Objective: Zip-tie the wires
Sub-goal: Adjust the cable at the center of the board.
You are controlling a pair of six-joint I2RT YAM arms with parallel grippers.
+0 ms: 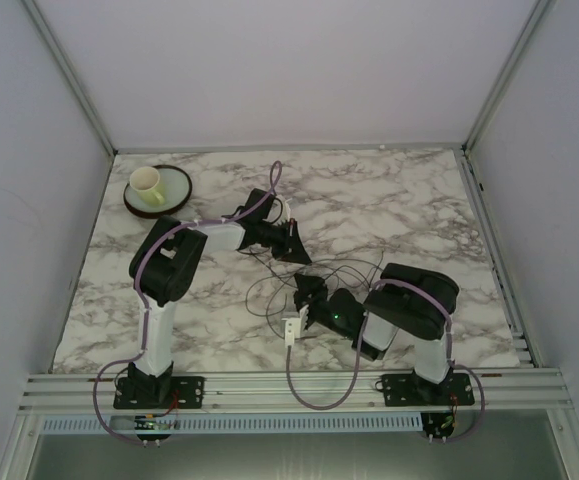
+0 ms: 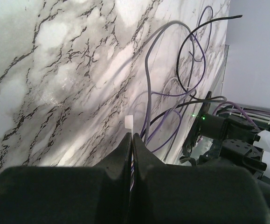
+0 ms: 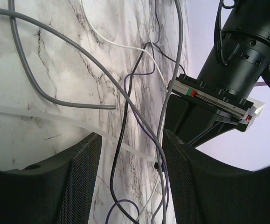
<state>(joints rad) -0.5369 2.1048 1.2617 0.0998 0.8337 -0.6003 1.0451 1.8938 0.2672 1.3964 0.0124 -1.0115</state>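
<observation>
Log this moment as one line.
left gripper: shut, white tab at tips | right gripper: open, straddling thin dark, grey and purple wires | translucent zip-tie strip: crossing same gap

Table [image 1: 389,200] glossy marble-look – wires [image 3: 88,105] smooth, plastic-coated.

The wires [image 1: 354,268] are a loose bunch of very thin strands lying on the marble tabletop [image 1: 399,200] near its middle, in open loops and curls that cross one another. Up close, a grey strand [image 3: 79,104], a black strand [image 3: 121,140], a white strand [image 3: 125,45] and a purple strand [image 2: 174,95] show, and the grey strand's cut end lies free.
</observation>
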